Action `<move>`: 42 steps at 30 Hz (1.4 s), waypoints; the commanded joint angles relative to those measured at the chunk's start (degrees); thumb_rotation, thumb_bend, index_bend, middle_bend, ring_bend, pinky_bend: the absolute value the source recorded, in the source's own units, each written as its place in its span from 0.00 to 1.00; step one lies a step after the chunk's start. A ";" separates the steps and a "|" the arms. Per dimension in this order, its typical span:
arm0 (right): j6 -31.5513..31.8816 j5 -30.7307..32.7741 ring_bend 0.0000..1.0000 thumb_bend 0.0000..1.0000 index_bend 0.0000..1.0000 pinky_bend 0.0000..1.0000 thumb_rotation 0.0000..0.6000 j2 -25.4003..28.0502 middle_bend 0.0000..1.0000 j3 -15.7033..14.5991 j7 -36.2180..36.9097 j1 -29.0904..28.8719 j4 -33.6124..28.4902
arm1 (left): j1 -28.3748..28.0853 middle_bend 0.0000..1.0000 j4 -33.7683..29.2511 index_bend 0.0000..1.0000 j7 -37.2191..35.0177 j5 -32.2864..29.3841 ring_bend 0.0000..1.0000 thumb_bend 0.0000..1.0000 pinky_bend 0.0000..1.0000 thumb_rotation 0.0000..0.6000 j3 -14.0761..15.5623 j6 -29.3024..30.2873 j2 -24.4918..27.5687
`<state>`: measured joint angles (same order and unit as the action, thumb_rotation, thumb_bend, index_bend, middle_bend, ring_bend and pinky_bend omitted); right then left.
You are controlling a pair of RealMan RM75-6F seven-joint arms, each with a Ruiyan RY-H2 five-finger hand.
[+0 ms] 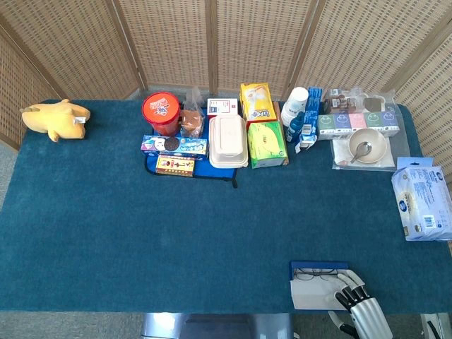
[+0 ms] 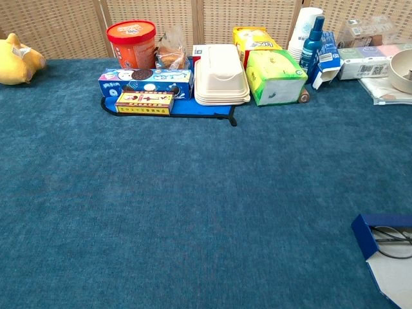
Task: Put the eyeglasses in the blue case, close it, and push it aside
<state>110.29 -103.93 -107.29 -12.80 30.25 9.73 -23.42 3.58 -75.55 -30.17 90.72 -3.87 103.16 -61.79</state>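
Open blue case (image 1: 319, 286), eyeglasses (image 1: 316, 275) inside; right hand (image 1: 360, 306) at its corner, fingers spread, grasping nothing.

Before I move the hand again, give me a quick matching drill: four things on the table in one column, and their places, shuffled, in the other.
Things:
1. eyeglasses
2. yellow plush toy
3. spoon
4. right hand

Places:
A. far-left corner of the table
B. over the grey flap of the blue case
C. in the beige bowl
D. inside the open blue case

Pairs: 1-D, 2-A, 3-C, 4-B
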 commanded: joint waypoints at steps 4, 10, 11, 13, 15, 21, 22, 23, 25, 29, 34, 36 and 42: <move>-0.44 -0.66 0.21 0.35 0.50 0.17 1.00 1.15 0.28 -0.32 -1.92 -0.87 -3.05 | 0.25 0.28 0.57 0.32 -0.70 -0.32 0.30 0.34 0.23 0.99 -0.08 0.13 -0.08; -1.38 -1.07 0.21 0.35 0.53 0.17 1.00 2.32 0.30 -0.53 -3.93 -1.50 -6.22 | 0.35 0.28 1.04 0.32 -1.27 -0.35 0.30 0.35 0.23 0.99 -0.16 0.24 -0.20; -1.61 -1.12 0.21 0.35 0.53 0.17 1.00 2.51 0.30 -0.59 -4.17 -1.58 -6.66 | 0.35 0.28 1.08 0.32 -1.32 -0.35 0.30 0.35 0.24 0.99 -0.16 0.22 -0.20; -2.14 -1.18 0.21 0.35 0.54 0.17 1.00 2.89 0.30 -0.66 -4.76 -1.74 -7.55 | 0.39 0.28 1.21 0.32 -1.52 -0.40 0.30 0.35 0.24 1.00 -0.18 0.22 -0.20; -2.60 -1.20 0.21 0.35 0.54 0.17 1.00 3.18 0.30 -0.66 -5.29 -1.90 -8.34 | 0.43 0.28 1.32 0.32 -1.75 -0.49 0.30 0.35 0.24 0.99 -0.24 0.25 -0.22; -3.49 -1.25 0.22 0.35 0.56 0.17 1.00 3.69 0.32 -0.64 -6.10 -2.25 -9.96 | 0.46 0.28 1.56 0.32 -2.01 -0.43 0.30 0.34 0.24 1.00 -0.29 0.32 -0.27; -3.61 -1.27 0.23 0.35 0.57 0.17 1.00 3.77 0.32 -0.64 -6.26 -2.31 -10.24 | 0.46 0.28 1.57 0.32 -2.04 -0.43 0.30 0.34 0.24 1.00 -0.30 0.33 -0.26; -3.69 -1.31 0.23 0.36 0.57 0.17 1.00 3.84 0.32 -0.62 -6.45 -2.39 -10.59 | 0.47 0.28 1.57 0.32 -2.12 -0.42 0.30 0.34 0.24 1.00 -0.32 0.38 -0.26; -3.94 -1.34 0.23 0.37 0.57 0.17 1.00 3.92 0.32 -0.55 -6.81 -2.56 -11.22 | 0.48 0.28 1.65 0.32 -2.23 -0.37 0.30 0.34 0.24 0.99 -0.37 0.50 -0.29; -4.20 -1.34 0.23 0.38 0.59 0.17 1.00 4.26 0.33 -0.41 -7.26 -2.77 -12.62 | 0.47 0.28 1.87 0.32 -2.24 -0.34 0.30 0.34 0.24 1.00 -0.33 0.41 -0.39; -4.45 -1.32 0.25 0.39 0.62 0.18 1.00 4.81 0.35 -0.02 -8.49 -3.20 -14.41 | 0.48 0.28 2.11 0.32 -2.53 -0.44 0.30 0.34 0.24 0.99 -0.43 0.44 -0.56; -4.81 -1.31 0.25 0.39 0.63 0.18 1.00 5.16 0.36 -0.01 -8.86 -3.35 -15.33 | 0.47 0.28 2.28 0.32 -2.59 -0.44 0.30 0.34 0.24 1.00 -0.40 0.36 -0.63; -4.97 -1.72 0.25 0.40 0.64 0.18 1.00 6.20 0.36 -0.03 -9.86 -3.77 -18.14 | 0.43 0.28 2.57 0.32 -2.74 -0.45 0.30 0.34 0.24 1.00 -0.43 0.26 -0.78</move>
<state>105.36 -105.52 -101.36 -12.85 20.66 6.11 -41.12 4.01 -72.97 -32.90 90.26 -4.29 103.42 -62.58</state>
